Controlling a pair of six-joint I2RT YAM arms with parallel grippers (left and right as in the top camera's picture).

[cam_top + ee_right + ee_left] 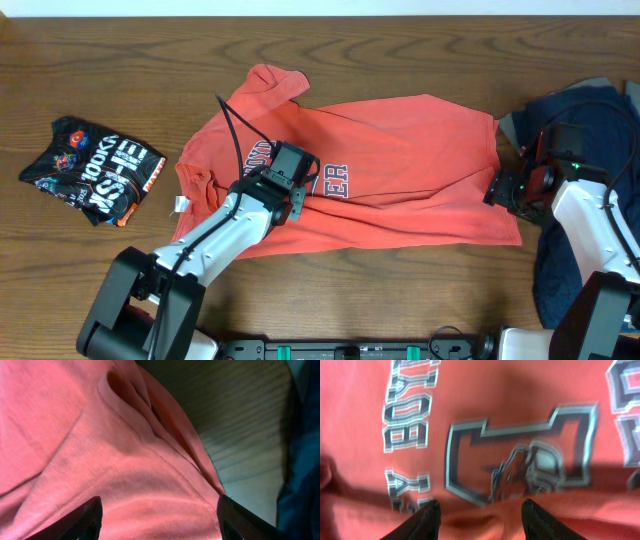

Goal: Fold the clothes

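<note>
While the large coral-red short-sleeved cotton T-shirt [400, 150] lies spread on the brown wooden table [330, 45], the left gripper [297, 192] sits over its chest print, fingers [427, 520] spread apart, pinching nothing. Navy-and-white block lettering [520, 455] lies just ahead of the jaws, and a raised ridge of red fabric runs between the tips. The right gripper [503, 190] is at the shirt's hem edge, jaws wide apart. The seamed hem [170, 467] lies between and ahead of them, with wood grain showing past it. A crumpled navy garment [590, 120] sits just behind and beside the right jaws, under that arm. A crumpled black printed plastic bag [95, 170] lies well apart from the left jaws, off to their side.
</note>
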